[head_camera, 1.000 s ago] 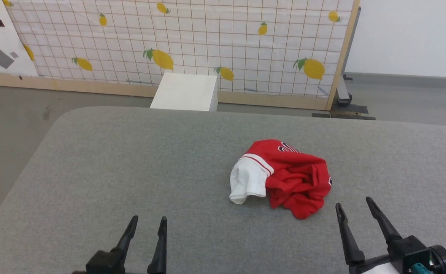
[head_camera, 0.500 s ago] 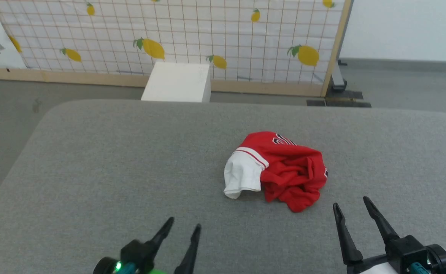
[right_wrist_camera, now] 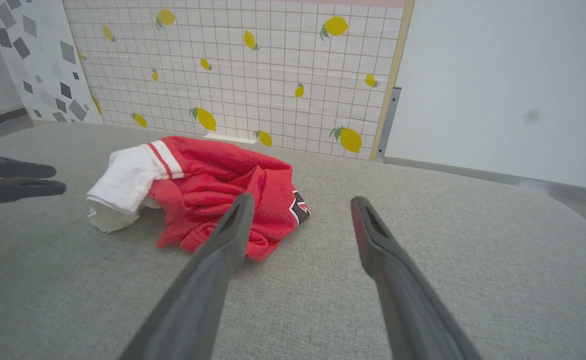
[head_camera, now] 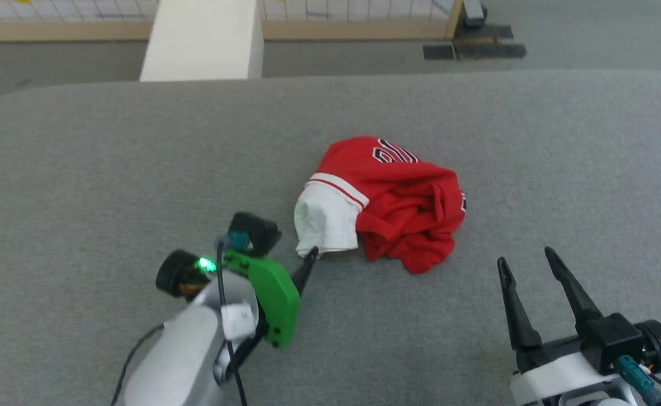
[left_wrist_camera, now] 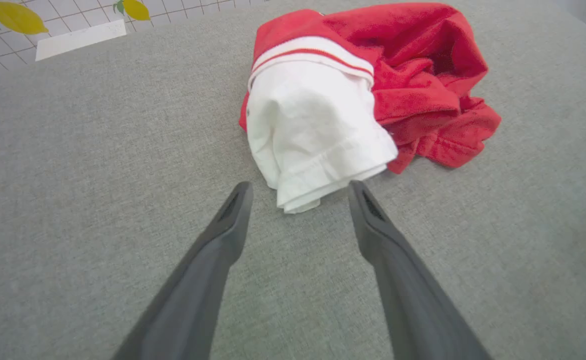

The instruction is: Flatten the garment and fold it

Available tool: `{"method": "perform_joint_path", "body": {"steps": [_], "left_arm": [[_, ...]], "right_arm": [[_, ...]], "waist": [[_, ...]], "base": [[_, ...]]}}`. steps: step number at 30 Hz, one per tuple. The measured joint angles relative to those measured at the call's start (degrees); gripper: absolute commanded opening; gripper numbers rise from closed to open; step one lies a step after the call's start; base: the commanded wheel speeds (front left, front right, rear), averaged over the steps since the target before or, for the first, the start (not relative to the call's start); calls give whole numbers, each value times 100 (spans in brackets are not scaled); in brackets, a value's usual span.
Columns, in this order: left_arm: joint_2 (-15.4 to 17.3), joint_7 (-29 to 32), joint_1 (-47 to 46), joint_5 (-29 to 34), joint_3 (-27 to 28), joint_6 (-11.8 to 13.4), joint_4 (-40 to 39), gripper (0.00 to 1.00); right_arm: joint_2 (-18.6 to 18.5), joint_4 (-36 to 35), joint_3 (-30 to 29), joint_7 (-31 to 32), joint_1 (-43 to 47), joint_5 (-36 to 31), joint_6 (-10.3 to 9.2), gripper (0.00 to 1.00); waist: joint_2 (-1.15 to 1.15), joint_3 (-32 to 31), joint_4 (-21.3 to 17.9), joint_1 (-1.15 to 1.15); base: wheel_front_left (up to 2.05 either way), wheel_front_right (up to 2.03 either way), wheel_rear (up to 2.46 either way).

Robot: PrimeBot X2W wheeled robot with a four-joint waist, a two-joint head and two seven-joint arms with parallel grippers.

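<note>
The garment (head_camera: 398, 197) lies crumpled in a heap on the grey padded surface (head_camera: 110, 146), red with a bit of black lettering at its far edge. Its white sleeve (head_camera: 325, 220) sticks out toward me on the left. My left gripper (head_camera: 309, 260) is turned on its side and open, fingertips right at the sleeve's hem. In the left wrist view the left gripper (left_wrist_camera: 298, 186) has the sleeve (left_wrist_camera: 312, 120) tip between its spread fingers. My right gripper (head_camera: 526, 256) stands open and empty, right of and nearer than the garment (right_wrist_camera: 213, 185). The right wrist view also shows the left gripper (right_wrist_camera: 59, 180).
A white box (head_camera: 200, 39) stands on the floor beyond the surface's far edge. Behind it runs the wooden base of a lemon-print grid panel (right_wrist_camera: 248, 75), with a dark stand foot (head_camera: 474, 49) at its right end. Grey padding extends all around the garment.
The head camera has tilted down. My left arm has reached forward and to the right, rolling on its side, up to the white sleeve. The right gripper has hardly moved.
</note>
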Motion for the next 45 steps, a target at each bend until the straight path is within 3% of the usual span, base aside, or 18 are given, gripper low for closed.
{"method": "perform_joint_path", "body": {"steps": [11,12,13,14,17,24,32,38,39,40,41,45], "left_arm": [[-81,445,-1007,-66,-13,-53,1310,100],[-90,504,-1057,-79,-41,-73,1403,94],[-92,597,-1120,-105,-70,-98,1456,38],[-90,646,-1176,-149,-94,-103,1489,0],[-78,678,-1287,-275,-181,-151,1538,0],[48,135,-842,-414,-35,-102,1336,0],[891,-222,475,-793,828,446,216,0],[1122,-346,1373,-1081,1251,773,-244,0],[1122,-388,1471,-1077,1238,773,-236,20],[1103,-498,1541,-1069,1224,775,-216,71],[1070,-633,1564,-1046,1218,797,-192,100],[865,-1683,1533,-810,1158,782,-180,100]], "right_arm": [[0,-9,-7,-1,-212,107,0,100],[-1,-10,-7,0,-231,114,0,100],[0,-11,-3,-1,-251,122,0,100],[0,-12,0,-1,-263,134,0,100],[0,-8,-8,-1,-272,153,0,100],[0,54,-68,-1,-250,149,0,100],[0,145,-88,-4,-38,134,0,100],[1,219,29,-4,52,135,0,100],[1,242,53,-4,57,134,0,100],[1,265,69,-4,66,134,0,100],[2,277,80,-4,79,134,0,100],[0,350,101,-3,112,134,0,100]], "waist": [[0,716,-457,0],[0,757,-488,0],[0,793,-513,0],[0,820,-530,0],[0,865,-541,0],[0,657,-424,0],[0,118,-14,0],[0,-259,332,0],[0,-315,381,0],[0,-371,426,0],[0,-411,458,0],[0,-564,591,0]], "base": [[0,0,0],[0,0,0],[0,0,0],[0,0,0],[0,0,0],[0,0,0],[0,0,0],[0,0,0],[0,0,0],[0,0,0],[0,0,0],[0,0,0]]}}
